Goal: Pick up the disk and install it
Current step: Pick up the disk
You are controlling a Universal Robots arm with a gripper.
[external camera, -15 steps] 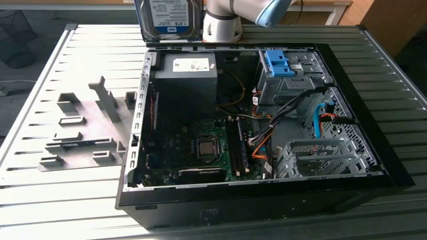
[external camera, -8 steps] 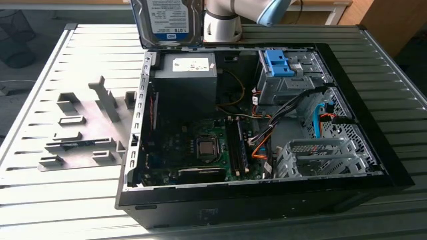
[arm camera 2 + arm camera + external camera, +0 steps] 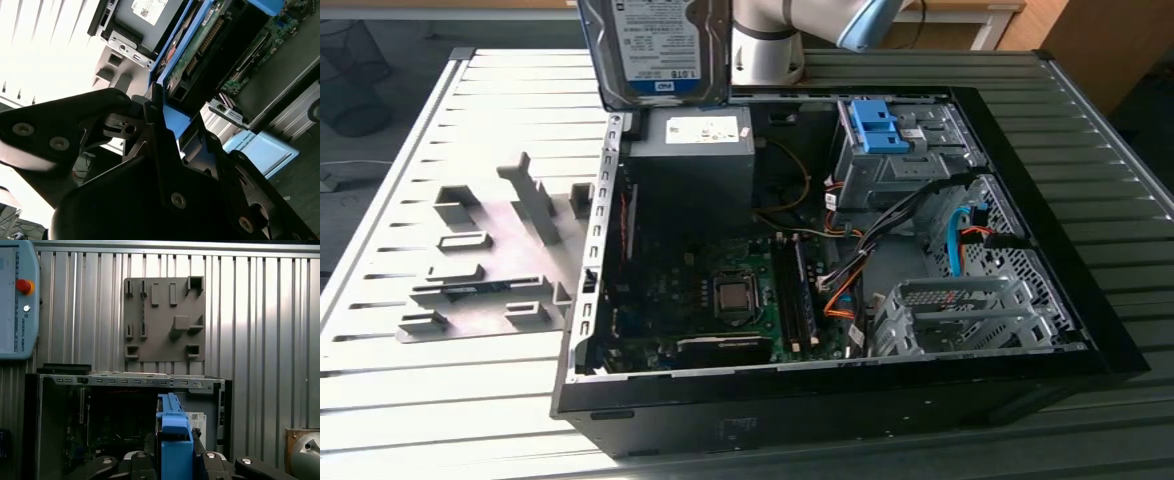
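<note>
Disk (image 3: 654,45): bare silver metal, faint sheen; paper label, white and blue; frame smooth blue plastic. My gripper (image 3: 172,122): matt black links, bright metal screw heads. Table (image 3: 400,390): ribbed pale metal, glaring in light. Fixture plate (image 3: 480,270): matt grey plastic. Computer case (image 3: 854,415): black, dull satin. Drive cage (image 3: 961,315): perforated bare metal.

Slatted grey metal table (image 3: 414,390), with hard sunlight in bright bands across its slats at the exterior view's left and near edge. Grey floor (image 3: 467,25) beyond the far edge. Wooden cabinet (image 3: 1094,45) at the exterior view's right.
</note>
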